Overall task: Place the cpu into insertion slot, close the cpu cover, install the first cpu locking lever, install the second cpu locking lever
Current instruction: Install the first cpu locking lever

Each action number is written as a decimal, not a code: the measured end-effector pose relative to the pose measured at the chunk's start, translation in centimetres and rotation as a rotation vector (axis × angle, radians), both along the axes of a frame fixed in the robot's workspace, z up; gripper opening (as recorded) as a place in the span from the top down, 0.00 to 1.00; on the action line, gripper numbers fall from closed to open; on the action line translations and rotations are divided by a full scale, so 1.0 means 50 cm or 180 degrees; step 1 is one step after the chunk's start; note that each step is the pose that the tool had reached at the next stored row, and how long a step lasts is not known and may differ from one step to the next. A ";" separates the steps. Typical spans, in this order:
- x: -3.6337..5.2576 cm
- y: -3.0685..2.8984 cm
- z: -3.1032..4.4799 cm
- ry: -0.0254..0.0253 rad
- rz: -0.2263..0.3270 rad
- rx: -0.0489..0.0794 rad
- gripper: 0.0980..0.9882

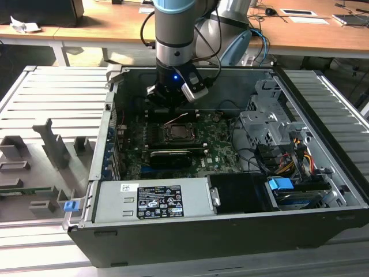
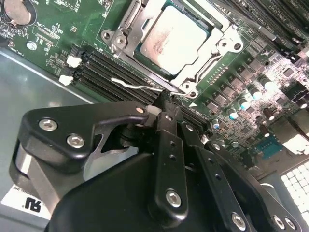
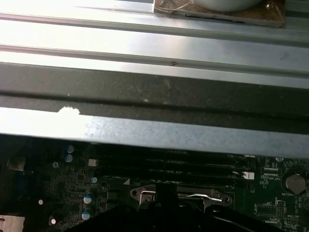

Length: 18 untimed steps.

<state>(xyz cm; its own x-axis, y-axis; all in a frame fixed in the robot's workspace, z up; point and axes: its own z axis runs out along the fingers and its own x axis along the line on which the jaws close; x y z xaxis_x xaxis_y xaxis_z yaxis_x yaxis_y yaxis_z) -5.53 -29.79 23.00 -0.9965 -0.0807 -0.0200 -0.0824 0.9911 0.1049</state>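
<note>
The cpu [image 2: 171, 36], with its silvery metal top, lies flat in the insertion slot [image 1: 177, 134] on the green motherboard. The cpu cover [image 2: 218, 46], a silver frame plate, lies down around the chip. A thin wire locking lever [image 2: 133, 84] runs along the socket edge nearest the gripper, and it also shows in the first wrist view [image 3: 205, 195] and the exterior view [image 1: 174, 120]. My gripper [image 2: 165, 107] is shut, its black fingertips by this lever's middle stretch. I cannot tell whether they touch it. In the exterior view the gripper [image 1: 172, 105] hangs inside the open computer case, just behind the socket.
Black memory slots [image 2: 111, 72] lie beside the lever. The case's back wall [image 3: 154, 82] rises close behind the gripper. A long black card [image 1: 170, 156], a labelled power supply [image 1: 153, 199] and a drive cage [image 1: 271, 124] with cables surround the board.
</note>
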 end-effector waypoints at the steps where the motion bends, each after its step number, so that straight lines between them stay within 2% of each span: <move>1: 0.000 0.000 0.000 0.0000 0.0000 0.0000 0.99; 12: 0.004 0.000 -0.005 -0.0001 0.0033 0.0000 0.99; 13: 0.007 0.001 -0.005 0.0000 0.0032 -0.0001 0.99; 15: 0.039 0.015 -0.011 -0.0001 0.0037 -0.0002 0.99; 18: 0.045 0.016 -0.015 0.0000 0.0035 -0.0002 0.99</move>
<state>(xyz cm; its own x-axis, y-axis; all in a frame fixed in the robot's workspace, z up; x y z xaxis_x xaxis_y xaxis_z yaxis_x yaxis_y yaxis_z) -3.30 -28.99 22.26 -0.9956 -0.0917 -0.0201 -0.0933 0.9902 0.1042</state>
